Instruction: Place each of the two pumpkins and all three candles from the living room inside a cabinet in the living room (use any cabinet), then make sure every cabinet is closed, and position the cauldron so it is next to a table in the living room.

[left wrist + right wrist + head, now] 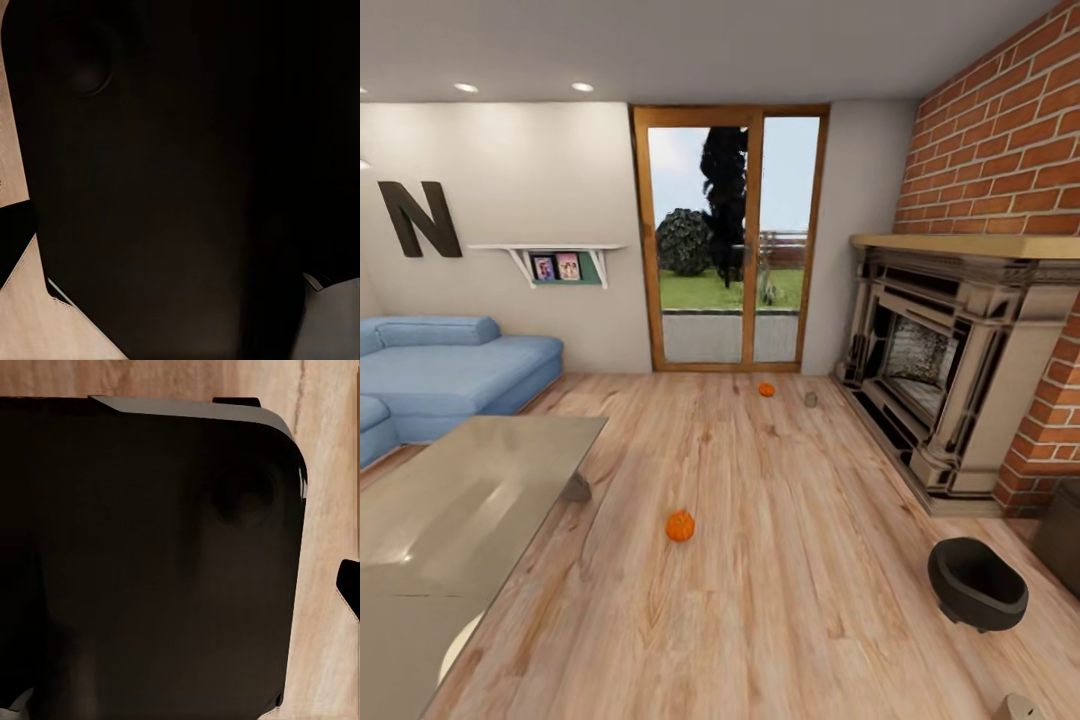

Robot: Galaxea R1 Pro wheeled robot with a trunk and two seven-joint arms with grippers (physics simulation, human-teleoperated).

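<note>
Pale wood-plank floor (780,560) runs from the ornate beige fireplace (940,370) and glass patio door (730,240) back to the long glass-topped grey worktop (450,510) at near left. A black round-bellied cauldron (976,582) sits well apart from it, near the fireplace. One small orange pumpkin (680,525) lies mid-floor, another (766,389) by the door, a stubby grey candle (811,399) just beside it. Driving forward risks nudging these small pieces rolling away. Whether either claw is apart or together I cannot tell: both wrist views are dark.
</note>
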